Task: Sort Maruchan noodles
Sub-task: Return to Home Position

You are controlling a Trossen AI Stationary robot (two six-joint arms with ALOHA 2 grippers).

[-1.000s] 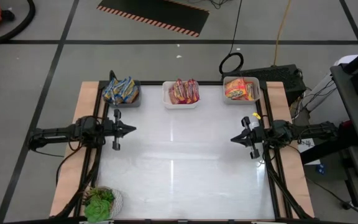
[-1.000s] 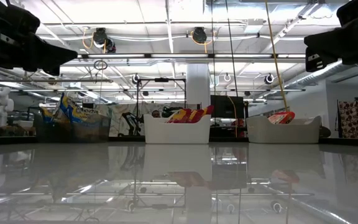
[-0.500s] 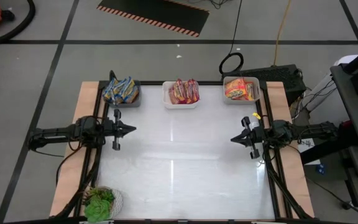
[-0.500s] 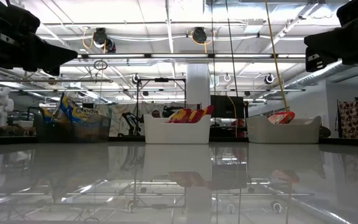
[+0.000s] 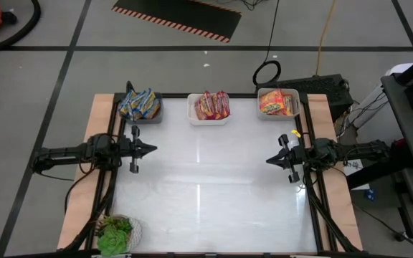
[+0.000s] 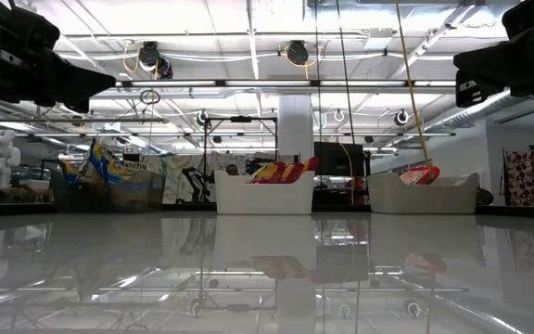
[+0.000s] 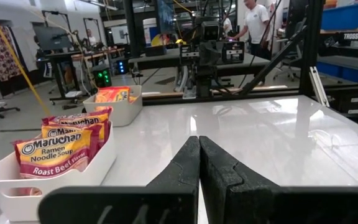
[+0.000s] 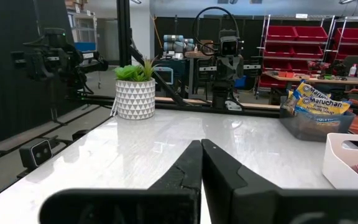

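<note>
White glossy tabletop [image 5: 206, 186] unchanged: crinkly Maruchan noodle packets [image 5: 212, 105] in 3 bins [image 5: 208, 120] at its far edge, left gripper [image 5: 149, 149] and right gripper [image 5: 269, 159] closed, empty. Sorted, we reckon.

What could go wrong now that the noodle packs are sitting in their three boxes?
Probably not much. The blue packets are heaped above the rim of the dark bin, so one might slide out if it gets bumped. That bin also stands right at the far edge of the table, so a nudge could push it off. The left gripper and right gripper are shut, empty and away from the bins.
</note>
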